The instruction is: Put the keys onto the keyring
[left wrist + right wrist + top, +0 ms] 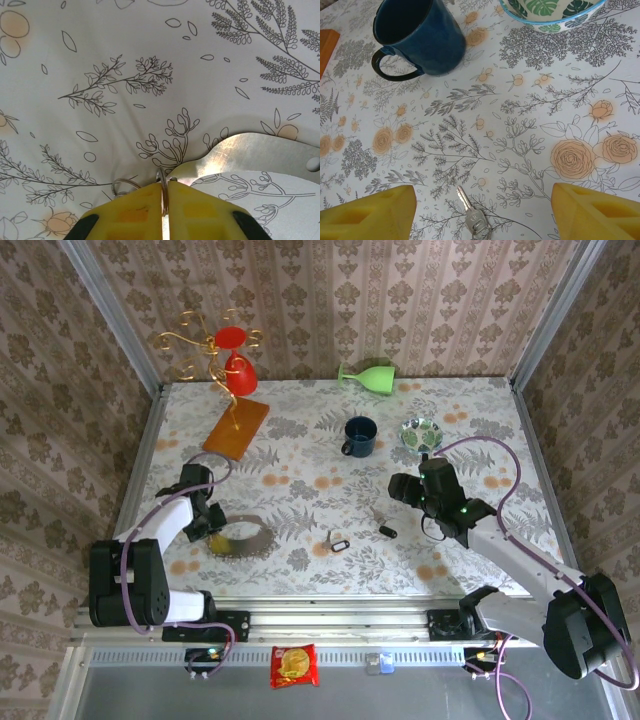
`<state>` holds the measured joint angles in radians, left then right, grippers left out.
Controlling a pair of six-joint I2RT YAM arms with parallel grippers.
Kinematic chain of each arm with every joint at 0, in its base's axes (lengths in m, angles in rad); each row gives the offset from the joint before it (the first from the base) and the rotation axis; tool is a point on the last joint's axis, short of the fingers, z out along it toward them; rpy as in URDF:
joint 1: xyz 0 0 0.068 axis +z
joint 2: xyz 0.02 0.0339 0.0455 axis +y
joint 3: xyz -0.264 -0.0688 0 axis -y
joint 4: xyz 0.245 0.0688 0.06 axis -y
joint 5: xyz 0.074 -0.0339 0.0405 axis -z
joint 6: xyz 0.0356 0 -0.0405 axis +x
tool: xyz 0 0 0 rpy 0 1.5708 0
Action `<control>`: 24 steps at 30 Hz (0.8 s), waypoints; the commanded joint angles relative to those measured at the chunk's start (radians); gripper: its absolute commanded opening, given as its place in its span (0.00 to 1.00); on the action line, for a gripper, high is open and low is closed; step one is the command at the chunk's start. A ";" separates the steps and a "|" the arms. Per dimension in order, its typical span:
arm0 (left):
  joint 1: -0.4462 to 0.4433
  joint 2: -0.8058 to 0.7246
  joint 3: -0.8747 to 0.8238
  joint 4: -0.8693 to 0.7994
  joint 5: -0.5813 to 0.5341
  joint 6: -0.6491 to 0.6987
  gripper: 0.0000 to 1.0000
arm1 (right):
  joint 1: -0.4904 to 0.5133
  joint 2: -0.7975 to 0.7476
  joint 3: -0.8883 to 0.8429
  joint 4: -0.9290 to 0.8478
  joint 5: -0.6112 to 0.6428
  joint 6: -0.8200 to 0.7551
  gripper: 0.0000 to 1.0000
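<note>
- Two arms work a floral-cloth table (300, 490). The left gripper (216, 532) (165, 187) is at 8 o'clock near the left edge, its yellow pads pressed together on the thin wire of the keyring (250, 538) (250, 152).
- Keyring: the wire stands edge-on in the pinch, and the silvery band lies flat on the cloth.
- Right gripper (398, 492) (483, 200): at 3 o'clock, jaws spread wide, holding nothing. A silver key (378, 512) (465, 200) lies on the cloth between its fingers.
- Black-headed keys, two: one (338, 543) at 6 o'clock, the other (386, 531) at 5 o'clock, apart from each other.
- Snack packet (295, 665): red, on the near rail; print too small to read.
- Open cloth lies between the keyring and the keys.
- Blue mug (360, 435) (420, 35) at 12 o'clock and leaf-print bowl (421, 432) (550, 20) at 1 o'clock, both upright.
- Green goblet (368, 376) on its side by the far wall; gold wire stand (205, 345) at 11 o'clock. Both are well apart from the grippers.
</note>
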<state>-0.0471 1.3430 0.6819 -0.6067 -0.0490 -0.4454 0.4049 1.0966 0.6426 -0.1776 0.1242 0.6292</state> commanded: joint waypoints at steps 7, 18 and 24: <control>-0.013 -0.025 0.029 -0.041 -0.018 0.007 0.00 | 0.005 -0.033 0.006 -0.039 0.033 0.004 0.73; -0.237 -0.279 0.155 -0.041 -0.060 0.201 0.00 | 0.005 -0.094 0.059 -0.069 0.033 -0.080 0.74; -0.361 -0.292 0.280 -0.045 0.085 0.394 0.00 | 0.005 -0.154 0.102 -0.071 0.052 -0.209 0.75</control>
<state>-0.3626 1.0557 0.8913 -0.6449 -0.0517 -0.1997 0.4049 0.9810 0.7013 -0.2367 0.1333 0.5079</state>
